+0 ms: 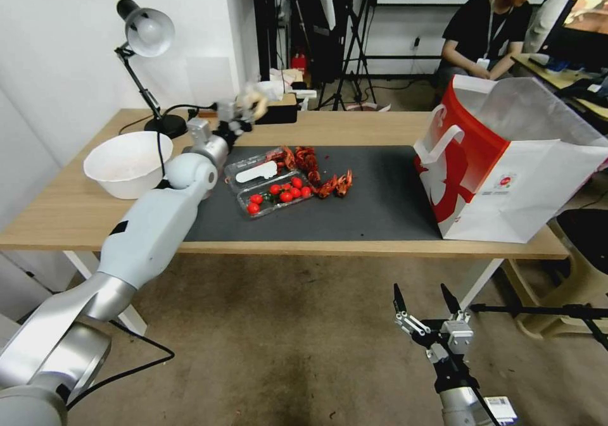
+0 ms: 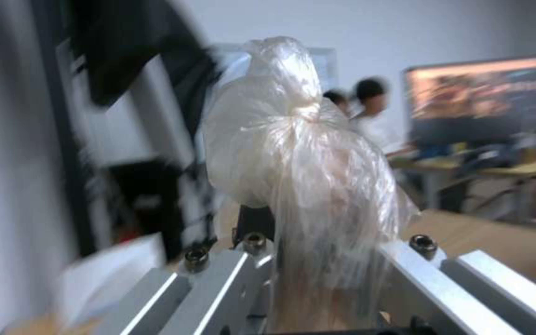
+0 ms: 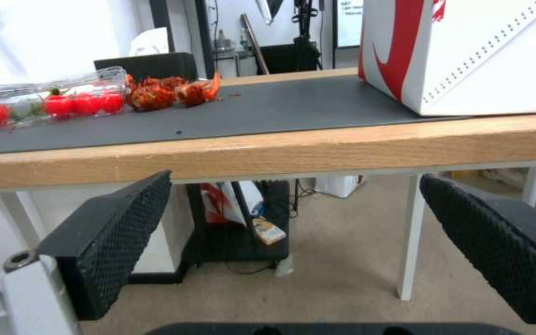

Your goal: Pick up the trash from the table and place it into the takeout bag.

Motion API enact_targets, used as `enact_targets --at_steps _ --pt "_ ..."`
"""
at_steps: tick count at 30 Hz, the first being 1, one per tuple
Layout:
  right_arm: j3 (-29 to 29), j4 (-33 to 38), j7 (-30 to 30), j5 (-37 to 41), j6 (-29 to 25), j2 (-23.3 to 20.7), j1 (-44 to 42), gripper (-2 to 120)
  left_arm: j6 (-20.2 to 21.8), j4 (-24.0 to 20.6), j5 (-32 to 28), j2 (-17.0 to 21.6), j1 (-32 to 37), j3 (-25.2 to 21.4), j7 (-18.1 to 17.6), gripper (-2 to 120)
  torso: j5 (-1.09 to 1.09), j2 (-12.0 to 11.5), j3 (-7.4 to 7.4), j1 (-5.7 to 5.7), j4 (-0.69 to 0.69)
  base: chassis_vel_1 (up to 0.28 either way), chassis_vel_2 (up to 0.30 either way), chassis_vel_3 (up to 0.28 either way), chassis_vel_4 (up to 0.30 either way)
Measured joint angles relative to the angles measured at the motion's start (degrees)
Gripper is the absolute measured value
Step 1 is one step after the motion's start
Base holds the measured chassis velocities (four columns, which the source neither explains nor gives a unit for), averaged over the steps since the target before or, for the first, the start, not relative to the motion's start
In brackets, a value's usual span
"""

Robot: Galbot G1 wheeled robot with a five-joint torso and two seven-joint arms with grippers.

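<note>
Head view, left gripper (image 1: pixel 244 112): raised over the far left part of the table (image 1: pixel 76 214), with its fingers closed on a knotted clear plastic bag (image 1: pixel 253 100).
Head view, table top: a dark grey mat (image 1: pixel 367 204) lies across the middle. On it is a clear tray of cherry tomatoes (image 1: pixel 272 192), and just beside the tray, on its far right side, a heap of red crayfish shells (image 1: pixel 316 169).
Head view, takeout bag (image 1: pixel 506 166): it stands upright and open at the right end of the table, well apart from the held bag.
Head view, other things: a white bowl (image 1: pixel 126 163) and a desk lamp (image 1: pixel 149 59) are at the left end.
Head view, right gripper (image 1: pixel 425 306): low in front of the table, below its near edge, the fingers apart and holding nothing.
Left wrist view: the plastic bag (image 2: pixel 299 153) is pinched between the metal fingers (image 2: pixel 218 284), with the knot on top.
Right wrist view: the two black pads (image 3: pixel 119 242) stand wide apart, under the near table edge (image 3: pixel 268 156). Above it are the tomato tray (image 3: pixel 51 100), the shells (image 3: pixel 169 90) and the bottom corner of the takeout bag (image 3: pixel 466 51).
</note>
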State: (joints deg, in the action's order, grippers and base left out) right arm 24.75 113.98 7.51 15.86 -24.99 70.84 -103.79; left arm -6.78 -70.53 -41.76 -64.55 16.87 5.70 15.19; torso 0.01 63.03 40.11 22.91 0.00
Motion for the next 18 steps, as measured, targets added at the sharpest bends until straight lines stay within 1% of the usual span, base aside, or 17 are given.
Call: enact_targets --at_steps 2,4,5,8,9,11,12,14,15,16,18 --pt "0.09 0.22 0.01 -0.04 -0.01 0.15 -0.15 100 -1.36 -2.25 -0.18 -0.56 -2.05 2.88 2.26 5 0.01 0.00 0.00 0.00 0.00 0.000 0.000 0.000 0.000" --pt "0.11 0.39 0.02 -0.10 -0.02 0.29 -0.28 100 -1.66 -3.43 -0.45 -1.32 -4.06 5.08 3.57 5 0.01 0.00 0.00 0.00 0.00 0.000 0.000 0.000 0.000" --pt "0.11 0.39 0.02 -0.10 -0.02 0.29 -0.28 100 -1.66 -3.43 -0.45 -1.32 -4.06 5.08 3.57 5 0.01 0.00 0.00 0.00 0.00 0.000 0.000 0.000 0.000" --pt "0.35 0.76 0.05 -0.25 -0.05 0.61 -0.71 100 -1.56 -5.51 -0.79 -3.12 -8.70 10.12 4.18 5 0.01 0.00 0.00 0.00 0.00 0.000 0.000 0.000 0.000" --pt "0.35 0.76 0.05 -0.25 -0.05 0.61 -0.71 100 -1.56 -5.51 -0.79 -3.12 -8.70 10.12 4.18 5 0.01 0.00 0.00 0.00 0.00 0.000 0.000 0.000 0.000" --pt "0.66 0.80 0.05 -0.32 -0.16 0.80 -0.96 100 -1.37 -6.57 -0.93 -4.34 -11.32 13.29 4.15 5 0.01 0.00 0.00 0.00 -0.01 0.000 0.000 0.000 0.000" --pt "0.87 0.81 0.05 -0.35 -0.24 0.95 -1.14 100 -1.21 -7.05 -0.95 -5.55 -13.06 15.20 4.13 5 0.01 0.00 0.00 0.00 -0.01 0.000 0.000 0.000 0.000" --pt "0.92 0.82 0.05 -0.37 -0.26 0.99 -1.18 100 -1.15 -7.16 -0.95 -5.90 -13.52 15.70 4.17 5 0.01 0.00 0.00 0.00 -0.01 0.000 0.000 0.000 0.000" --pt "1.08 0.82 0.04 -0.44 -0.43 1.20 -1.31 100 -0.89 -7.30 -0.99 -7.48 -15.06 17.47 4.57 5 0.01 0.00 0.00 0.00 -0.01 0.000 0.000 0.000 0.000" --pt "1.08 0.82 0.04 -0.44 -0.43 1.20 -1.31 100 -0.89 -7.30 -0.99 -7.48 -15.06 17.47 4.57 5 0.01 0.00 0.00 0.00 -0.01 0.000 0.000 0.000 0.000" --pt "1.20 0.81 0.02 -0.64 -0.88 1.68 -1.64 100 -0.33 -6.95 -1.00 -10.60 -16.83 19.69 5.13 5 0.01 0.00 0.00 0.00 -0.01 0.000 0.000 0.000 0.000"
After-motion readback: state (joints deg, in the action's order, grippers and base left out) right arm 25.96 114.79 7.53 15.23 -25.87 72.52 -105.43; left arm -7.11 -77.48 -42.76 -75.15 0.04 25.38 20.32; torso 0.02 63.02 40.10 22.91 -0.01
